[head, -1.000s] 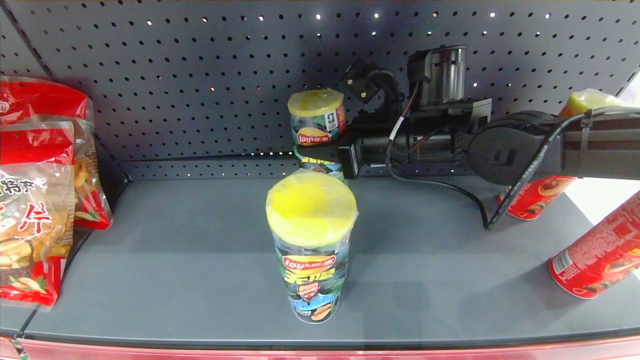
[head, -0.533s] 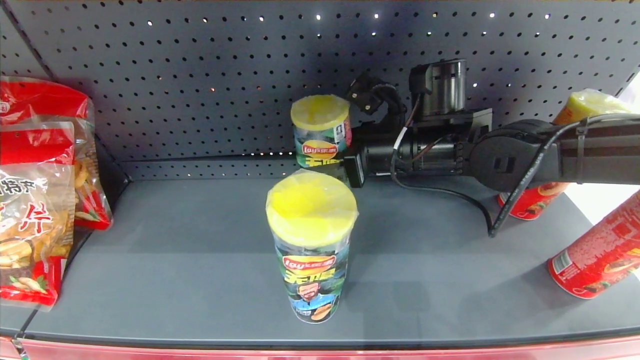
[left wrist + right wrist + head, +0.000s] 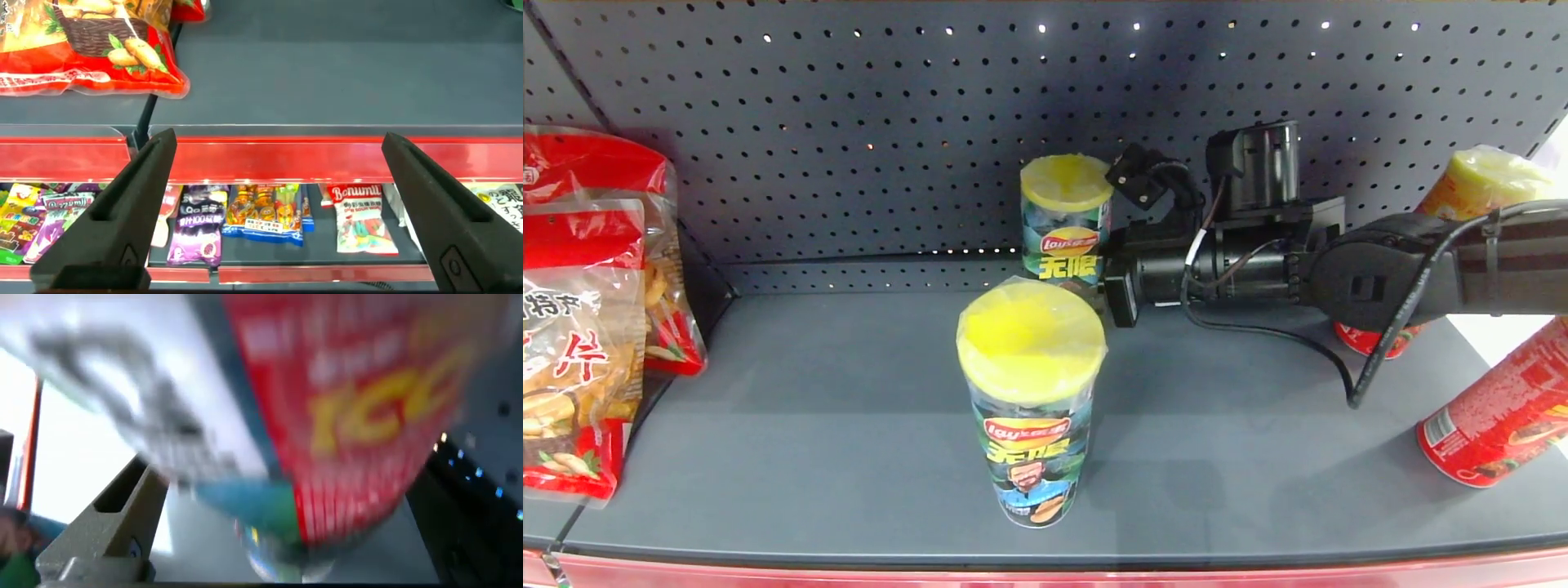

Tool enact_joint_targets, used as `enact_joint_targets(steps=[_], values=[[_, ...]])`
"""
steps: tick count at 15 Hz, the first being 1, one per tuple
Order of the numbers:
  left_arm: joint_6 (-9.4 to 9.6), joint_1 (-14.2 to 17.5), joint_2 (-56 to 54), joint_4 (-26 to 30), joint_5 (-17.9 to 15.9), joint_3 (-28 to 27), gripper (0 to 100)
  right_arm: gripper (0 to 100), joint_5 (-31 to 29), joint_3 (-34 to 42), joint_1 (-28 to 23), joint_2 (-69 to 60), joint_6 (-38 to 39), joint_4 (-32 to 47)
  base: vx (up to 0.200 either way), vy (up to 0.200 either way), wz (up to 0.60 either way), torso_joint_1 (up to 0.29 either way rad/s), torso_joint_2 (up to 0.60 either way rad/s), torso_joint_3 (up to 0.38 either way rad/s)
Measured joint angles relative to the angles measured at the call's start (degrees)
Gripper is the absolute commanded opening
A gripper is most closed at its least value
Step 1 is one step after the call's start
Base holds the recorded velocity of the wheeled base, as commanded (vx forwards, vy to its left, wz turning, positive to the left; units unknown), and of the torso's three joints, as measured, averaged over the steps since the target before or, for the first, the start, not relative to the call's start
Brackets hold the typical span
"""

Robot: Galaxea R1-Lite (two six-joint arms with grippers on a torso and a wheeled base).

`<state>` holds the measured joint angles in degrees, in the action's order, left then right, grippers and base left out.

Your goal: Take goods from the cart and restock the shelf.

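grey shelf (image 3: 833, 425): flat board in front of a dark pegboard (image 3: 849, 122), with a red strip (image 3: 1045, 576) along its 6 o'clock edge.
front can (image 3: 1031, 408): yellow lid, upright, standing free at mid-shelf toward 6 o'clock.
rear can (image 3: 1066, 224): same print and yellow lid, upright, at 12 o'clock of the front can and near the pegboard; its foot is hidden behind the front can's lid, so i cannot tell whether it rests on the shelf.
right gripper (image 3: 1107, 291): its arm stretches across from 3 o'clock; the fingers are wide open at the rear can's lower part, and one dark finger shows at the can's 4 o'clock side. the right wrist view is blurred but shows a can filling the space between the two fingers.
left gripper (image 3: 282, 220): fingers spread wide with nothing between them, level with the red strip; packets (image 3: 364, 220) on a lower shelf lie beyond.
bags (image 3: 588, 310): red snack bags stacked at the shelf's 9 o'clock end.
red can (image 3: 1494, 416): tilted, at 4 o'clock, well apart from the front can, its top cut off by the picture's edge.
second red can (image 3: 1364, 339): at 3 o'clock, mostly hidden behind the arm.
second red can's top: pale yellow lid, at 2 o'clock, behind the arm.
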<state>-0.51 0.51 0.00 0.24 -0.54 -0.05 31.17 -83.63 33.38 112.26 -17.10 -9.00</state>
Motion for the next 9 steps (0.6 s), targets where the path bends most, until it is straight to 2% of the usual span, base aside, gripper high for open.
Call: enact_joint_targets(steps=[6, 9], values=[[0.00, 0.0, 0.0, 0.0, 0.0, 0.0, 100, 100, -0.2, 8.0, -4.0, -2.5, -0.5, 0.6, 0.000, 0.000, 0.00, 0.000, 0.00, 0.000], [0.00, 0.0, 0.0, 0.0, 0.0, 0.0, 100, 100, -0.2, 9.5, -7.0, -3.3, -0.5, 0.5, 0.000, 0.000, 0.00, 0.000, 0.00, 0.000]])
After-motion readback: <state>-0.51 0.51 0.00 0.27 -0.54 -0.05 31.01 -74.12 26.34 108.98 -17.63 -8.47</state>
